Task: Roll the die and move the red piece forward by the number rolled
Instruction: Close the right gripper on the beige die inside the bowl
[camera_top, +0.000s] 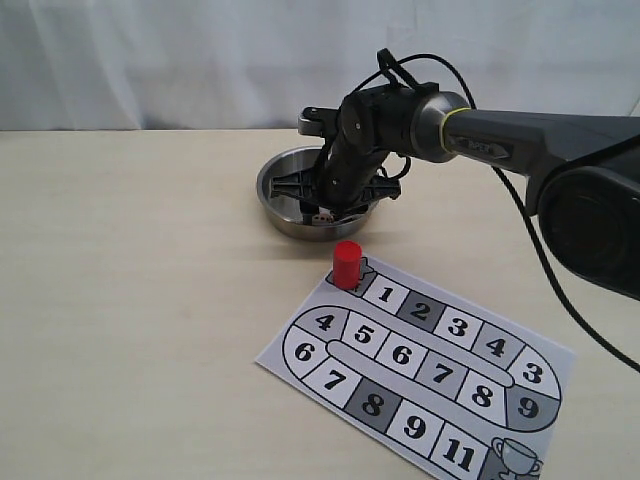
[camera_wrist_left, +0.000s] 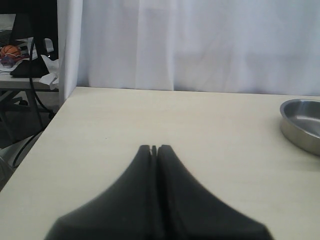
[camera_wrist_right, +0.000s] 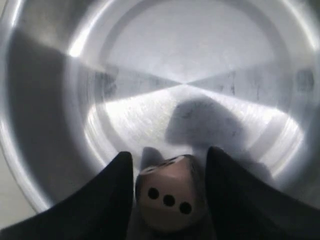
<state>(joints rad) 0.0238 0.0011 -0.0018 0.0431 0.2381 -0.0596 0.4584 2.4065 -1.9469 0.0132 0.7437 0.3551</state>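
Note:
The die (camera_wrist_right: 169, 197), a light-tan cube showing three dark pips, sits between the two black fingers of my right gripper (camera_wrist_right: 169, 154), which is closing on it just above the floor of the steel bowl (camera_wrist_right: 190, 60). In the exterior view the right gripper (camera_top: 326, 206) points down into the bowl (camera_top: 272, 186), and the die (camera_top: 320, 213) shows at its tips near the bowl's front wall. The red piece (camera_top: 346, 264) stands upright on the start square of the paper board (camera_top: 440, 375). My left gripper (camera_wrist_left: 154, 148) is shut and empty above bare table.
The numbered track on the board runs from the red piece toward a teacup square (camera_top: 517, 457) at the near right. The bowl's rim (camera_wrist_left: 300, 125) lies off to one side of the left gripper. A white curtain hangs behind the table.

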